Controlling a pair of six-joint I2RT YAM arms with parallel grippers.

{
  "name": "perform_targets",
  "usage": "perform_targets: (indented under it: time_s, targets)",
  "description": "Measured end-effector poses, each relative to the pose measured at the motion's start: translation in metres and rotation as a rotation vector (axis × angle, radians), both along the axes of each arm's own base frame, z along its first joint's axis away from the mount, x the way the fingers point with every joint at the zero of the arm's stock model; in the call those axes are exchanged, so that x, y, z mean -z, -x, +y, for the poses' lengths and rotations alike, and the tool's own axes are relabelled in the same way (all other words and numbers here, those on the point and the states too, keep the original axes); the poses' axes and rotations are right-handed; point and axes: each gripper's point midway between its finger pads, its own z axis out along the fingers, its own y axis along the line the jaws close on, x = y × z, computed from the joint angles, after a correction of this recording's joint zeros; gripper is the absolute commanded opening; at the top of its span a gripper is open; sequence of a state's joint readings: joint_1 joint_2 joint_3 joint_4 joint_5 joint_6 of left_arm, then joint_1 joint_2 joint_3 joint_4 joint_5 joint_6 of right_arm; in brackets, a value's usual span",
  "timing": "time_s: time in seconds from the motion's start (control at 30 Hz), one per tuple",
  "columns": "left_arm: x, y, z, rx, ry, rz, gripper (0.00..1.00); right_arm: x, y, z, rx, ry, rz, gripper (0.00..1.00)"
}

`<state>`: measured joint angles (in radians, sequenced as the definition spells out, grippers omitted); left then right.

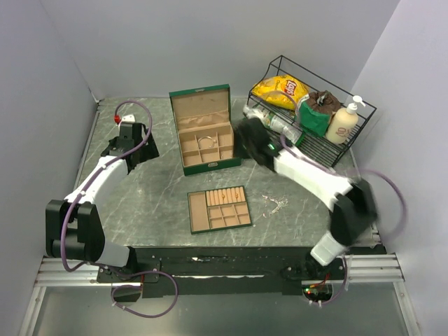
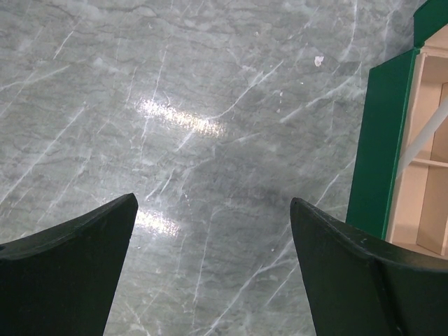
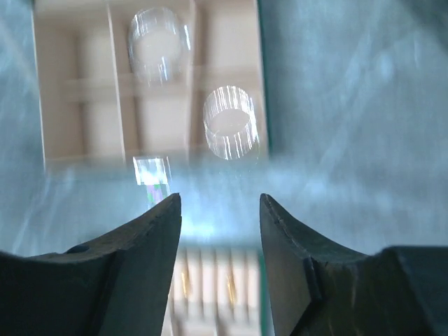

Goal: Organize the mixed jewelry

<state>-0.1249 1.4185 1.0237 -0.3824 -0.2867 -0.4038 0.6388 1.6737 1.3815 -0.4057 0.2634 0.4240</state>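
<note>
1. My right pincer (image 3: 220, 203): fingers apart, nothing between them. It hangs just off the right wall of the green box (image 1: 210, 166). The wrist view is smeared; bright loops show in the tan compartments, and I cannot tell how many pieces they are.
2. My left pincer (image 2: 213, 199): spread wide over bare table (image 1: 140, 203), holding nothing, with the box's green wall just to its right.
3. The mixed jewelry (image 1: 273, 204) is a loose scatter of fine silvery bits on the table, just right of the tan tray (image 1: 199, 213). One round bangle (image 1: 205, 140) lies in the box's middle compartment.
4. Handling, my guess: almost weightless. The chains are limp, slippery and likely to tangle and drag their neighbours. They lie flat on hard stone, so I would pinch straight down on a bunched part. The bangle is stiff wire; take it across the rim.
5. Room: open table near and right of the scatter. The tray edge is close on its left. The wire basket (image 1: 350, 150) stands far right, and the box's lid (image 1: 201, 106) stands upright behind.
</note>
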Motion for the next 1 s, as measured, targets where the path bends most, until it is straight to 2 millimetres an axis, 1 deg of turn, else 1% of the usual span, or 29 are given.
perform_targets:
  time_s: [0.07, 0.1, 0.17, 0.2, 0.27, 0.33, 0.4, 0.43, 0.6, 0.63, 0.7, 0.73, 0.83, 0.93, 1.0]
  targets:
    - [0.0, 0.0, 0.0, 0.0, 0.0, -0.001, 0.96, 0.006, 0.038, -0.02, 0.003, -0.043, 0.024, 0.55]
    - [-0.001, 0.0, 0.0, 0.0, 0.001, -0.003, 0.96, 0.015, 0.056, -0.028, 0.002, -0.062, 0.047, 0.55]
    - [-0.001, 0.0, 0.0, 0.0, 0.001, -0.004, 0.97, 0.043, 0.087, -0.039, -0.005, -0.082, 0.121, 0.54]
    - [-0.001, -0.001, 0.0, 0.0, 0.001, -0.005, 0.96, 0.062, 0.101, -0.043, -0.01, -0.084, 0.169, 0.53]
    - [-0.001, -0.001, 0.0, 0.0, 0.001, -0.005, 0.96, 0.096, 0.128, -0.047, -0.025, -0.087, 0.274, 0.51]
    - [-0.001, -0.001, 0.0, 0.0, 0.001, -0.006, 0.97, 0.126, 0.154, -0.054, -0.031, -0.08, 0.373, 0.51]
    - [-0.001, -0.001, 0.0, 0.0, 0.001, -0.006, 0.97, 0.139, 0.167, -0.057, -0.03, -0.073, 0.428, 0.49]
    - [-0.001, -0.001, 0.0, 0.0, 0.001, -0.006, 0.97, 0.141, 0.169, -0.056, -0.031, -0.073, 0.438, 0.45]
    - [-0.001, -0.001, 0.0, 0.0, 0.001, -0.005, 0.97, 0.144, 0.165, -0.045, -0.046, -0.076, 0.45, 0.42]
    - [-0.001, -0.001, 0.0, 0.0, 0.001, -0.005, 0.96, 0.146, 0.165, -0.042, -0.054, -0.074, 0.454, 0.38]
    - [-0.001, -0.001, 0.0, 0.0, 0.001, -0.006, 0.96, 0.149, 0.167, -0.036, -0.069, -0.066, 0.465, 0.34]
    - [-0.001, -0.001, 0.0, 0.0, 0.001, -0.006, 0.97, 0.151, 0.169, -0.033, -0.078, -0.061, 0.474, 0.27]
    - [-0.001, -0.001, 0.0, 0.0, 0.001, -0.006, 0.96, 0.156, 0.17, -0.023, -0.091, -0.046, 0.49, 0.18]
    - [-0.001, -0.001, 0.0, 0.0, 0.001, -0.006, 0.96, 0.155, 0.17, -0.007, -0.106, -0.057, 0.5, 0.11]
    - [-0.002, -0.001, 0.0, -0.001, 0.001, -0.007, 0.96, 0.155, 0.169, 0.005, -0.116, -0.062, 0.504, 0.09]
